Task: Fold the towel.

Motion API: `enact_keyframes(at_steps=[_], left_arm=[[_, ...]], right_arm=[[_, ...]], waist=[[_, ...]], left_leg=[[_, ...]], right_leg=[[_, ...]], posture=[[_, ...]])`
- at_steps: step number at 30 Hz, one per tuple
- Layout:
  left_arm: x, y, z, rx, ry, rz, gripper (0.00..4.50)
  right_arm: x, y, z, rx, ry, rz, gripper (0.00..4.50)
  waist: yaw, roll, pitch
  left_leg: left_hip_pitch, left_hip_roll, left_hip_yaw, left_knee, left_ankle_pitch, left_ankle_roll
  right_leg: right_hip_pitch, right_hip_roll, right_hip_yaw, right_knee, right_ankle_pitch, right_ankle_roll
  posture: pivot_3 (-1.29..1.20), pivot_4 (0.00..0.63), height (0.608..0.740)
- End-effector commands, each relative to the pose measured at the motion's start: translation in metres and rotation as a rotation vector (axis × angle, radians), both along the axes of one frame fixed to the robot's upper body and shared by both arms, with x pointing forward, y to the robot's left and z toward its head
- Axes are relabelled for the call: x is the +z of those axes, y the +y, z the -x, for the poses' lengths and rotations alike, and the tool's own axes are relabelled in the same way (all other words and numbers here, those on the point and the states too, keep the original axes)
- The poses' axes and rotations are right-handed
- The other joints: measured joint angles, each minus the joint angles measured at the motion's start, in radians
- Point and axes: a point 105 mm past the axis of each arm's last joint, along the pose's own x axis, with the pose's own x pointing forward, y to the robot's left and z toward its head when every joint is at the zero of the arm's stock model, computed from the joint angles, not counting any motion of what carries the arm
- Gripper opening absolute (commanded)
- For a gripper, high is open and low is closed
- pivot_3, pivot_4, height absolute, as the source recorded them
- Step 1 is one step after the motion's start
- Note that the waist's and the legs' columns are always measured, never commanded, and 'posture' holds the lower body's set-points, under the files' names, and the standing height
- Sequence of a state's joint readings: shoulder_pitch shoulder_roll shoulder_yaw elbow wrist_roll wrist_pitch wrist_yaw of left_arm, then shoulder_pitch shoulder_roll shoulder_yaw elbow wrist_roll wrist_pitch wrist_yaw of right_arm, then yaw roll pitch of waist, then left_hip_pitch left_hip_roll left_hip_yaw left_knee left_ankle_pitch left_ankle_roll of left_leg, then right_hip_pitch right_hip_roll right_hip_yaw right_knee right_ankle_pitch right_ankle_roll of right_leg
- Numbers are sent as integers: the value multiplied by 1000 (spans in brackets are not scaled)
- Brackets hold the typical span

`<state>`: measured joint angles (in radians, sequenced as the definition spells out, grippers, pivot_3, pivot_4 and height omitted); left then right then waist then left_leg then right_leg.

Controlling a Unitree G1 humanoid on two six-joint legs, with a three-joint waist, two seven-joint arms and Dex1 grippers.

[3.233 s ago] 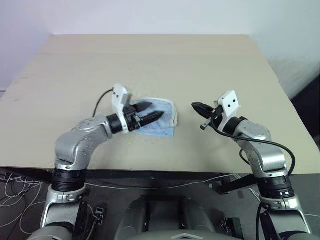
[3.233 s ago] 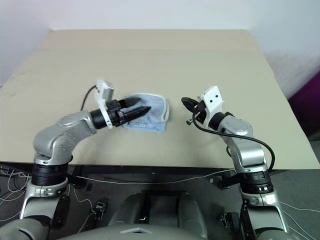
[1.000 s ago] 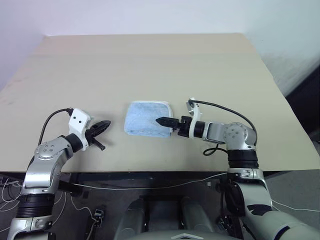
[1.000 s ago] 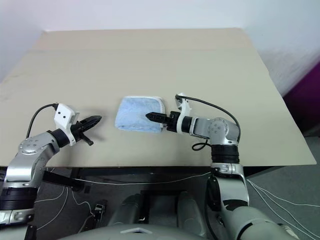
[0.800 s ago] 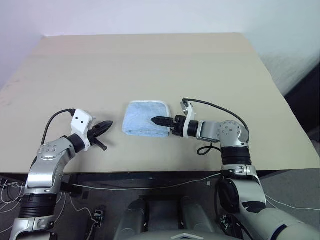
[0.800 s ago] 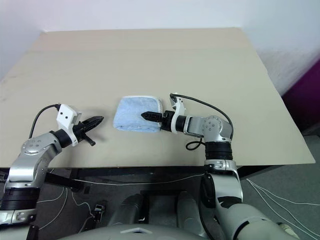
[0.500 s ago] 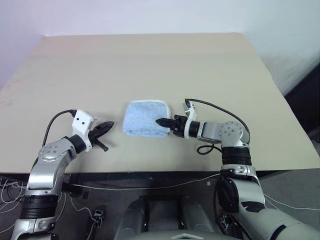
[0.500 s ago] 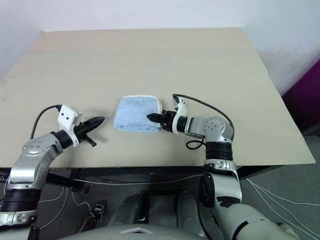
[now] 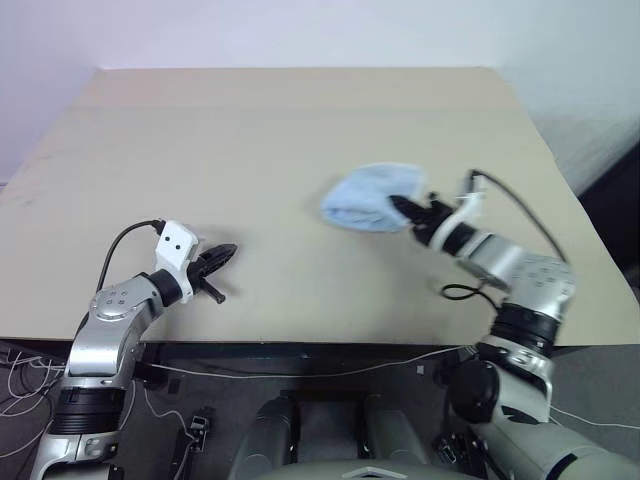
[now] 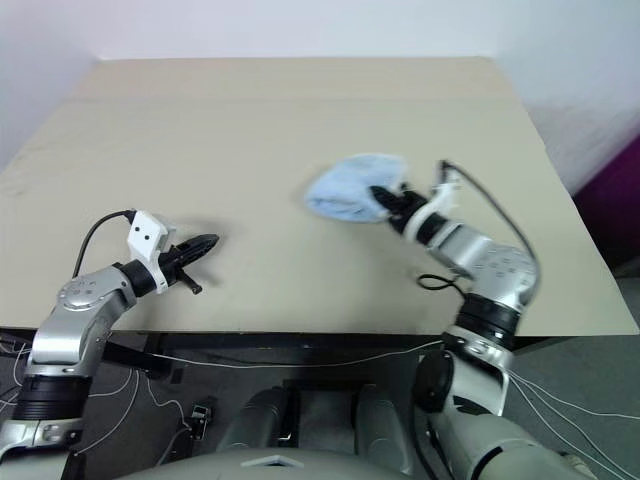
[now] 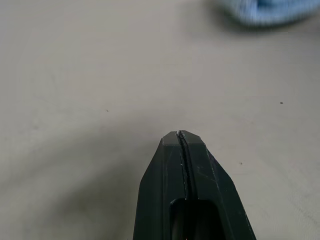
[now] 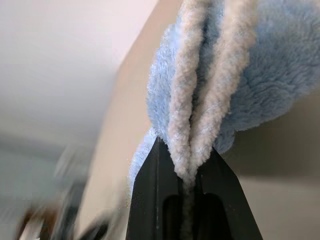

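Observation:
The towel (image 9: pixel 366 197) is a light blue terry bundle, folded over itself and lifted off the beige table (image 9: pixel 280 130) right of the middle. My right gripper (image 9: pixel 404 209) is shut on the towel's layered white-edged border, which shows pinched between its black fingers (image 12: pixel 150 185) in the right wrist view, the cloth (image 12: pixel 260 65) hanging beyond them. My left gripper (image 9: pixel 225 252) is shut and holds nothing, low over the table near the front left; its fingertips (image 11: pixel 179 137) press together, and the towel (image 11: pixel 270 10) lies blurred far ahead.
The table's front edge (image 9: pixel 300 345) runs just below both arms. Cables (image 9: pixel 330 368) hang under it. A pale wall stands behind the table's far edge (image 9: pixel 300 70).
My right gripper closed on the towel's right edge, then swung right and up, lifting the folded towel off the table. The left gripper moved left and down and shut.

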<state>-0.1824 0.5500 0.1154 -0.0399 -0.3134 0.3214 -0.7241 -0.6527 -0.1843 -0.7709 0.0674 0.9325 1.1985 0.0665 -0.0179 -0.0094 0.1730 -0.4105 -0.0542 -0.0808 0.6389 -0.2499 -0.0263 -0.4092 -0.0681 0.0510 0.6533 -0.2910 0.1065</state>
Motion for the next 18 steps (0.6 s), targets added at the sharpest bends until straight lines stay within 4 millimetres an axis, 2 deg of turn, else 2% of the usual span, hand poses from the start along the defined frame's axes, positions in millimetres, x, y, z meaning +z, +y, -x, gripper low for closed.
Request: enact_keyframes(at_steps=[1,4,6,12,18], left_arm=[[8,-14,-6,-52,-46,-7,0],[9,-24,-13,-86,-49,7,0],[8,-31,-15,-109,-49,13,0],[4,-47,-20,-169,-43,17,0],[1,-53,-23,-189,-39,19,0]], right_arm=[[17,-50,11,-221,-50,-12,56],[7,-93,27,-422,16,-19,56],[-5,-103,37,-477,76,-33,56],[-41,-96,59,-531,240,-25,56],[-42,-91,67,-544,253,-36,56]], waist=[[1,0,0],[2,0,0],[0,0,0],[-3,1,0],[-1,1,0]], left_leg=[[0,1,0,0,0,0],[0,1,0,0,0,0],[0,1,1,0,0,0],[1,2,2,0,0,0],[1,1,2,0,0,1]], right_leg=[[0,0,0,0,0,0],[0,1,0,0,0,0],[0,1,0,0,0,0],[0,2,2,1,0,0],[1,3,2,1,0,0]], posture=[[0,150,740],[0,150,740],[0,150,740],[0,150,740],[0,150,740]])
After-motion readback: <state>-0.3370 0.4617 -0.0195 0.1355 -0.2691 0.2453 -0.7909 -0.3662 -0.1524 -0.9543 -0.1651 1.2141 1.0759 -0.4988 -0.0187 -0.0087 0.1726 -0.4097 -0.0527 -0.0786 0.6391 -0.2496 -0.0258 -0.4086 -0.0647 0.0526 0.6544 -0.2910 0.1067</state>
